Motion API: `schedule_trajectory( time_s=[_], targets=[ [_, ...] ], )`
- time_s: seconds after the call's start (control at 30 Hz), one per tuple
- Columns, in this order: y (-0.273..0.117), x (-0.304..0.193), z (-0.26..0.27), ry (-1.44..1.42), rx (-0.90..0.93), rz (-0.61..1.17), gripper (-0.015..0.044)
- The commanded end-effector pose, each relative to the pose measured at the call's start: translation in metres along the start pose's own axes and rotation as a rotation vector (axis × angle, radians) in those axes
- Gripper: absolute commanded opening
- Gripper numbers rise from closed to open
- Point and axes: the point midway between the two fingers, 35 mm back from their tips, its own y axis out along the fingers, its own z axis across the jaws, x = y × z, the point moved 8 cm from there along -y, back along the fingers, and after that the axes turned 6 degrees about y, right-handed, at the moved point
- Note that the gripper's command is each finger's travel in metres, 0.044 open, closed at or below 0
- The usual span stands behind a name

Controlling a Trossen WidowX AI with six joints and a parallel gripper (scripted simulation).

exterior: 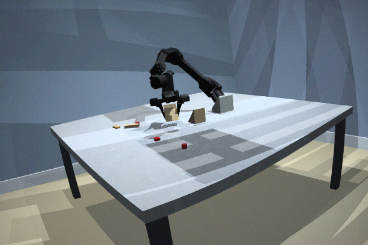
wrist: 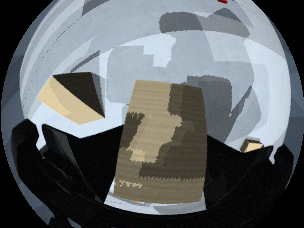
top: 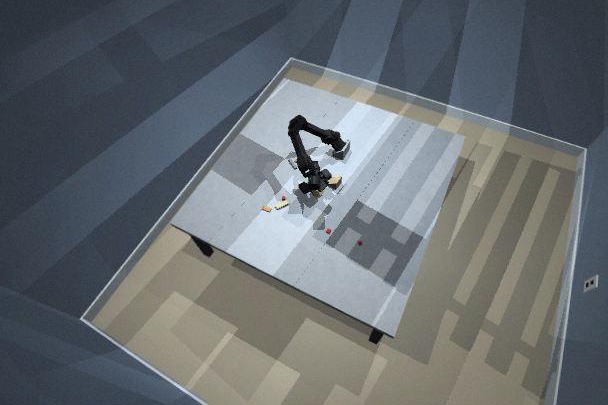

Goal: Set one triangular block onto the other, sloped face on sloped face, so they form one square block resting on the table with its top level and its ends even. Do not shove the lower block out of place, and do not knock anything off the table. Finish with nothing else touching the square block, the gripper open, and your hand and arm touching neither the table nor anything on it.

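One tan triangular block point(top: 318, 193) point(exterior: 170, 112) point(wrist: 162, 140) stands between the fingers, its broad face filling the middle of the wrist view. My gripper point(exterior: 171, 116) point(wrist: 163, 132) is shut on it, one finger at each side. In the exterior view it appears a little above the table, with shadow below it. The other triangular block point(top: 335, 181) point(exterior: 198, 115) point(wrist: 75, 100) rests on the table beside the held one, to its right in the exterior view and left in the wrist view. The two blocks are apart. The fingers hide parts of the held block's sides.
A grey wedge-shaped mount point(top: 342, 151) point(exterior: 224, 104) is at the arm's base. A pale strip point(top: 282, 205) point(exterior: 131, 126), an orange piece point(top: 267, 209) point(exterior: 116, 127) and a red cube point(top: 283, 197) lie to the left. Two more red cubes lie toward the front. A blue-grey piece point(top: 292, 163) lies by the arm.
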Motion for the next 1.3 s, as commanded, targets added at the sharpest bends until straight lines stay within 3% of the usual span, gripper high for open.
schedule_trajectory(
  time_s=[0.0, 1.27],
  targets=[
    [-0.0002, 0.0001, 0.0003, 0.107, 0.002, -0.001, 0.0],
    [-0.0002, -0.0006, 0.0, 1.116, 0.007, -0.006, 0.0]
  ],
)
